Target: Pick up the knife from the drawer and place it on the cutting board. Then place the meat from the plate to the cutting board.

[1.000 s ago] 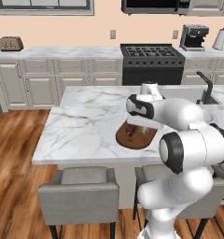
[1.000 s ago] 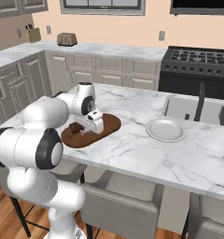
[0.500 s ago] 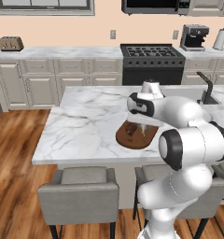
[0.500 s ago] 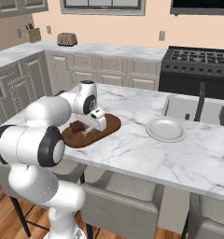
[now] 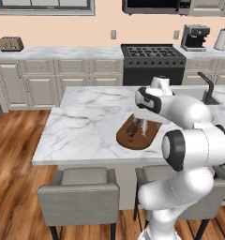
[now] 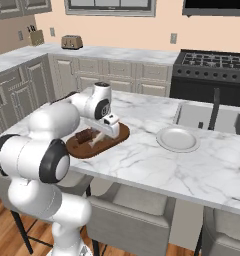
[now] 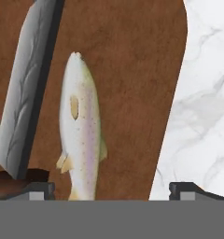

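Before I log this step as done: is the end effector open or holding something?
End effector: open, holding nothing; the meat lies on the board.

End effector (image 7: 111, 189) opened, releasing meat (image 7: 81, 130) onto board (image 7: 137, 70)

The pale fish-shaped meat (image 7: 81, 130) lies flat on the brown cutting board (image 7: 132, 84), beside the knife (image 7: 27, 88).

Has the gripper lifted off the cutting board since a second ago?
Slightly. The gripper hangs just over the cutting board but slightly higher and farther away than before; its jaws have also spread, with the meat lying free between them.
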